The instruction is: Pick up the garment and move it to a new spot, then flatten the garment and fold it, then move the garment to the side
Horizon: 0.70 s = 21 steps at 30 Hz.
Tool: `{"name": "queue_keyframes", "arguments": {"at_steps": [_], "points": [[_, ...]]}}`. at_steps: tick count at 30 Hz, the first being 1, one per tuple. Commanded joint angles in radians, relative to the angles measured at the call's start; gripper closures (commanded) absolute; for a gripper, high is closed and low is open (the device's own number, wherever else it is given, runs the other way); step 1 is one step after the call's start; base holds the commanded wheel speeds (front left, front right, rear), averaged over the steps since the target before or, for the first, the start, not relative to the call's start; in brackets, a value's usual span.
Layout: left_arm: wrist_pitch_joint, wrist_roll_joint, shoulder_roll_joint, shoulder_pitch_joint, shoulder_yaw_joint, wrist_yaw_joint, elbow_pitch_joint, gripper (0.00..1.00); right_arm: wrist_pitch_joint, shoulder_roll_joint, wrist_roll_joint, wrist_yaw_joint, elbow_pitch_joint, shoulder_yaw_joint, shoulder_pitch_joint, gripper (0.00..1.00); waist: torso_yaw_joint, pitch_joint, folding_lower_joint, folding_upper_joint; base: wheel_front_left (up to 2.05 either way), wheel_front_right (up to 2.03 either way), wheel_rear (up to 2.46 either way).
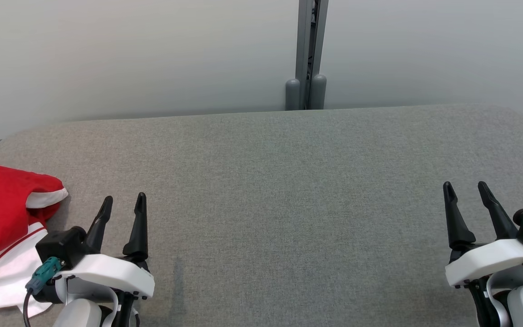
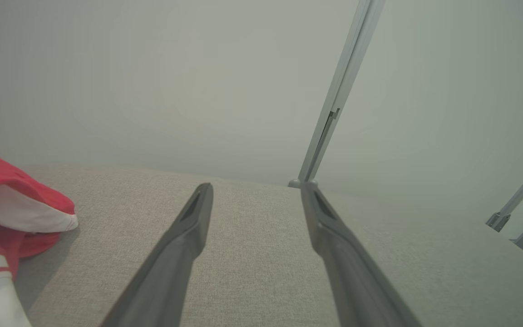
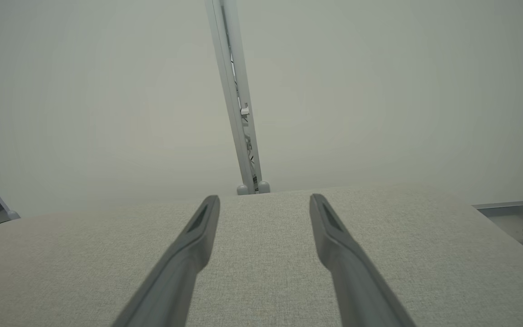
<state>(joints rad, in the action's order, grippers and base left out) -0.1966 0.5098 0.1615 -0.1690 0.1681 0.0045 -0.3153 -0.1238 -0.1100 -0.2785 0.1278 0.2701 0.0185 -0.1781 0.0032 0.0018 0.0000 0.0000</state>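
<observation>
Though placed beside the garment (image 1: 2,204) at lower left, holds left end effector (image 1: 125,197) apart, empty. Holds right end effector (image 1: 465,184), lower right, likewise.

Soft, even, bright light; faint shadows; wrist views slightly hazy.

No legible txt anywhere, no labels, brands or nos., red-white garment (image 1: 2,204) shows no readable print
</observation>
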Motion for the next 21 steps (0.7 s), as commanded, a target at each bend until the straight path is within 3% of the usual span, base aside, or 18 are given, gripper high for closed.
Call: {"name": "queue_keyframes", "arguments": {"at_steps": [1, 21], "points": [[0.000, -0.025, 0.008, -0.002, -0.005, 0.007, 0.000, 0.00, -0.017, -0.005, 0.025, 0.004, -0.005, -0.006, 0.001, 0.00, 0.001, 0.001, 0.0000, 0.0000, 0.00, 0.00, 0.00], [0.010, -0.124, 0.019, 0.006, -0.015, 0.022, -0.021, 0.00, -0.095, 0.028, 0.098, 0.005, 0.016, -0.005, 0.016, 0.00, 0.005, 0.005, 0.0000, 0.0000, 0.00, 0.00, 0.00]]}}
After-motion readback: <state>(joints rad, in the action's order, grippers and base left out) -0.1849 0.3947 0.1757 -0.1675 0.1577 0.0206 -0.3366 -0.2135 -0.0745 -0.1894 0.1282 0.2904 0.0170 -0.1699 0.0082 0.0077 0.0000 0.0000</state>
